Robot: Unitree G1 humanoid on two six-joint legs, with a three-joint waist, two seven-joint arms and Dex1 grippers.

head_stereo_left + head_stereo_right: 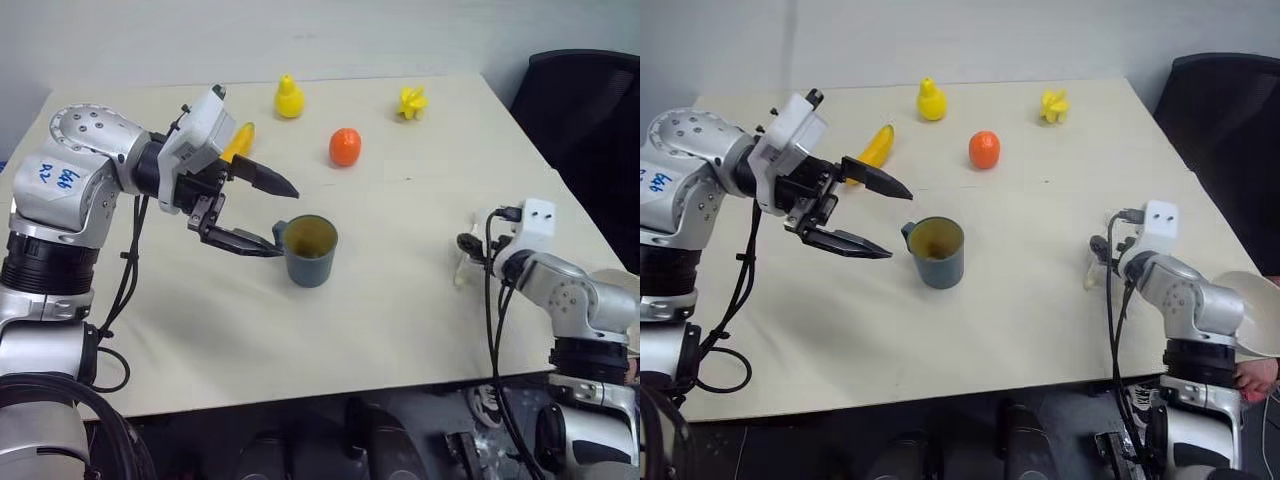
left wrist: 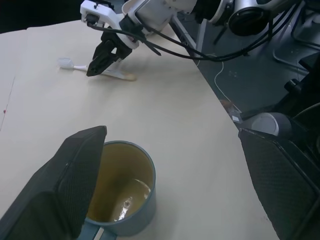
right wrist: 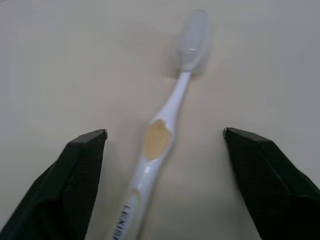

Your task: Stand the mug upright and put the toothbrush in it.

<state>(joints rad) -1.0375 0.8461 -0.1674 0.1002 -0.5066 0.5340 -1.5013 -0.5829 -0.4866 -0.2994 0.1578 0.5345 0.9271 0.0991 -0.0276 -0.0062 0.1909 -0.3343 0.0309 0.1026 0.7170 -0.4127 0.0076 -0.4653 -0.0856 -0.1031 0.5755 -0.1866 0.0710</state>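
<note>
The table [image 1: 400, 300] carries everything, and the mug [image 1: 308, 251] near its middle is the handy landmark. It stands upright, mouth up, tan inside showing and nothing in it, handle turned toward the robot's left. So the first half of the job looks done.

The left gripper [image 1: 262, 213] hangs just beside the mug on the handle side, slightly above it, its two black fingers spread wide, one over the other, and nothing between them. I'd say it is parked there because it has finished with the mug and needs to leave the mouth clear.

Off to the mug's right, well apart and near the table's right edge, the right gripper [image 3: 165, 150] sits low over the toothbrush [image 3: 162, 130]. The jaws stand open on either side of the white handle without touching it. The brush lies flat on the table, bristle head pointing away from the gripper. That straddle looks like the set-up for a pinch on the handle.

Beyond the mug lie a banana [image 1: 878, 146], an orange fruit [image 1: 344, 147], a yellow pear [image 1: 289, 98] and a small yellow toy [image 1: 412, 101], none in the way.
</note>
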